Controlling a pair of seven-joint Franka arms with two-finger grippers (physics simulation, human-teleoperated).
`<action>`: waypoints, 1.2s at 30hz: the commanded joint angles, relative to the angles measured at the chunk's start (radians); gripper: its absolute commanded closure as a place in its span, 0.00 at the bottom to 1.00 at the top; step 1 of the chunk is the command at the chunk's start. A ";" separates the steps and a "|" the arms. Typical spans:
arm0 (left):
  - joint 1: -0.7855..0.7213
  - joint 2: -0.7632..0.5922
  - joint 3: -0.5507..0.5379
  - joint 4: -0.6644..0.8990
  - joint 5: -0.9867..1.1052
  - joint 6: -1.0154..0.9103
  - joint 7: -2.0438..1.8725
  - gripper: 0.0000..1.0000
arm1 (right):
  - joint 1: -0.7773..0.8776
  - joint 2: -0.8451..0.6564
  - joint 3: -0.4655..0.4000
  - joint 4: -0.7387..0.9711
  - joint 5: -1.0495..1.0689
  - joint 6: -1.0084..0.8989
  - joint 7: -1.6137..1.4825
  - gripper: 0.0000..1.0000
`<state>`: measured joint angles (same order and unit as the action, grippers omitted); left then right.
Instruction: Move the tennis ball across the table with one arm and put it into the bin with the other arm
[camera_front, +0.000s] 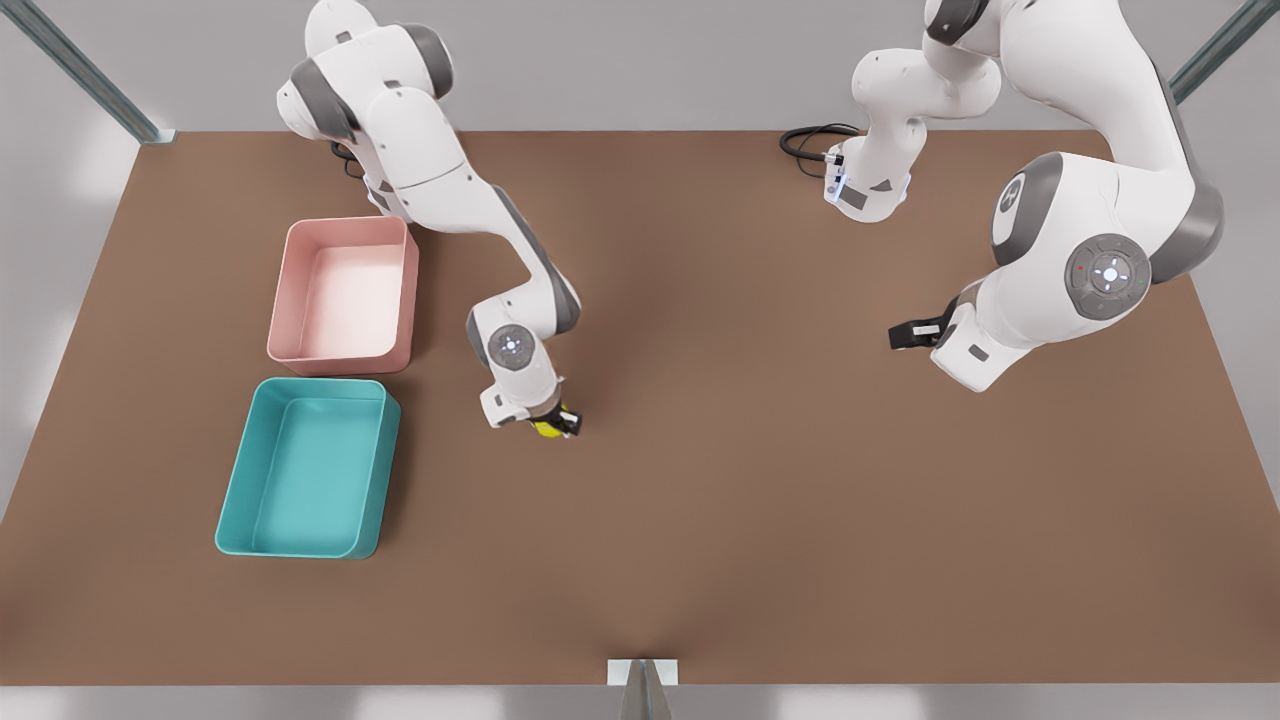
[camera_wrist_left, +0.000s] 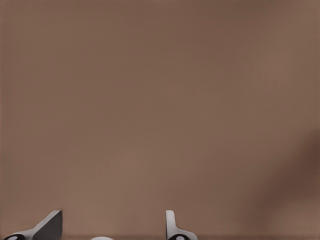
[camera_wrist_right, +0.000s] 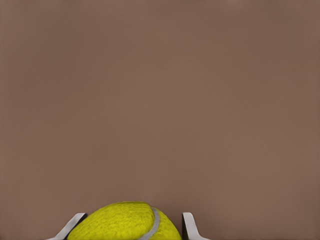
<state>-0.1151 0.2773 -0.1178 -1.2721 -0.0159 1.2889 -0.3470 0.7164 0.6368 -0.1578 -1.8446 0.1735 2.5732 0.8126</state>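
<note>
Yellow-green fuzz of the small tennis ball (camera_wrist_right: 125, 222) fills the clenched jaws of the right gripper (camera_front: 556, 422), low over the matte brown rectangular table (camera_front: 760, 480), just right of the bins in the front view. The shallow teal plastic bin (camera_front: 240, 470) lies near it at the front view's left, the pink tray (camera_front: 288, 290) just beyond, their rims almost touching. The left gripper (camera_front: 912, 334) waits well apart at the front view's right, jaws spread and empty over bare tabletop.
</note>
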 joint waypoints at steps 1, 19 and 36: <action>0.000 -0.001 0.000 0.000 0.001 -0.003 -0.006 0.00 | -0.011 -0.009 0.000 0.007 -0.002 -0.025 -0.062 0.28; -0.005 -0.001 -0.036 0.000 -0.006 -0.071 -0.023 0.00 | -0.304 -0.092 -0.351 0.191 -0.006 -0.427 -1.024 0.28; 0.000 0.002 -0.034 0.023 -0.004 -0.080 -0.020 0.00 | -0.650 -0.451 0.167 0.355 -0.210 -1.159 -0.665 0.00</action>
<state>-0.1159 0.2802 -0.1519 -1.2483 -0.0199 1.2125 -0.3647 0.1101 0.2137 -0.0477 -1.4574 0.0286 1.5371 0.1315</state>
